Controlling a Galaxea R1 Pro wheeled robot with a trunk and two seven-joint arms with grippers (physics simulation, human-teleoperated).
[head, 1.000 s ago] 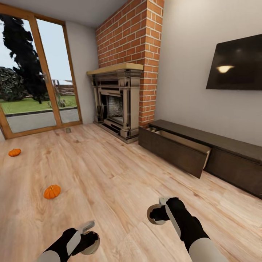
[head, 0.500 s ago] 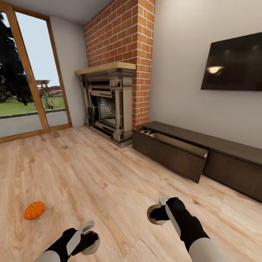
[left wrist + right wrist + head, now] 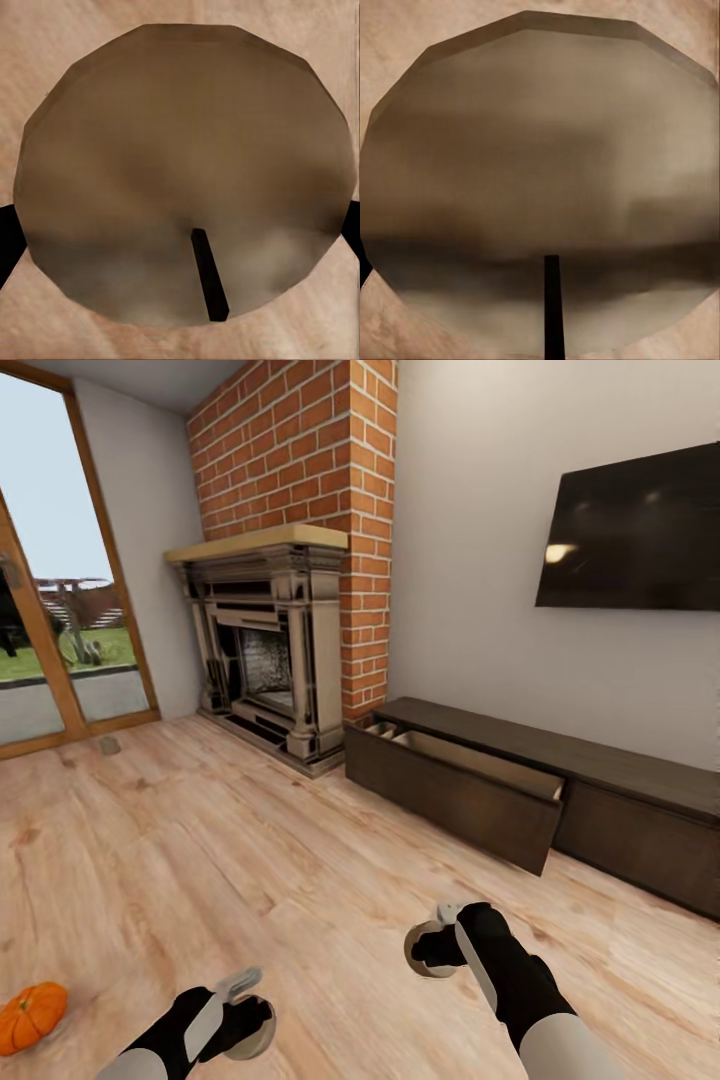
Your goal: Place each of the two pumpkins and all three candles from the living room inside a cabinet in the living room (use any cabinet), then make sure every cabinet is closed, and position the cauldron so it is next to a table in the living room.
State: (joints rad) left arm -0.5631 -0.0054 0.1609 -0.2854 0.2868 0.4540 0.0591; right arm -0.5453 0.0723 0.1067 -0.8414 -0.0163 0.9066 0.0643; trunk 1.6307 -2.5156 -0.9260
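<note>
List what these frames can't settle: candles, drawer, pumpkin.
- Drawer contents: head view, its dark front panel hides the inside.
- Pumpkin: head view, cut off by the left edge.
- Left gripper and right gripper fingers: each wrist view has a candle covering them.
- Small grey thing by the glass door: too small.

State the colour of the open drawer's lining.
Pale wood inside the dark-brown cabinet; head view shows it best.
</note>
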